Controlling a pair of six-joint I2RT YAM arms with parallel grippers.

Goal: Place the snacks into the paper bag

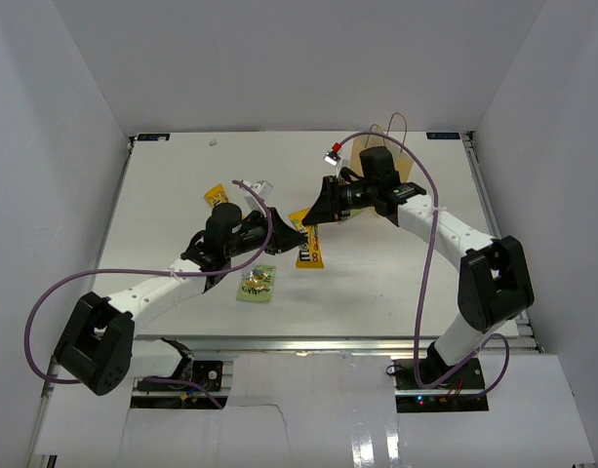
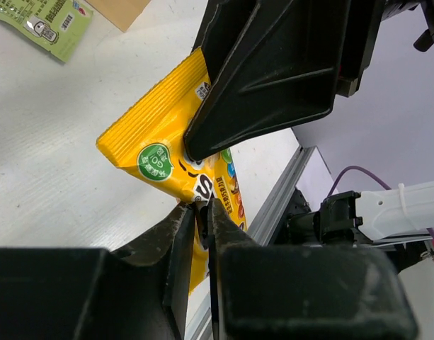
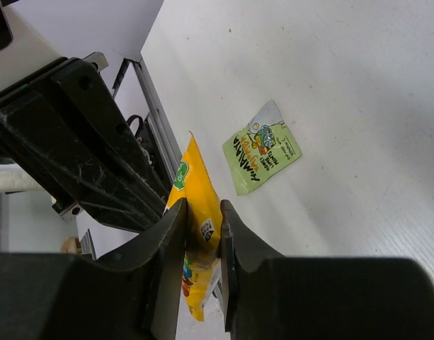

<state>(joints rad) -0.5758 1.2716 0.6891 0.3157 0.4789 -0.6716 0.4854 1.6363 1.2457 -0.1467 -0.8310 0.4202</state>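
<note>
A yellow candy pack (image 1: 310, 246) hangs mid-table between both arms. My left gripper (image 1: 285, 240) is shut on one edge of the yellow candy pack (image 2: 153, 134), its fingertips (image 2: 201, 205) pinching the wrapper. My right gripper (image 1: 319, 211) has its jaws pressed on both faces of the same pack (image 3: 195, 177), at the end with the green round mark. The tan paper bag (image 1: 396, 161) stands at the back, mostly hidden behind the right arm. A second yellow pack (image 1: 217, 198) and a light-green pack (image 1: 257, 284) lie on the table.
A pale wrist camera sits behind the left gripper. Another light-green packet (image 3: 261, 154) lies flat on the white table beside the right gripper. The table's metal front rail (image 2: 273, 205) runs in front of the held pack. Purple cables loop off both arms.
</note>
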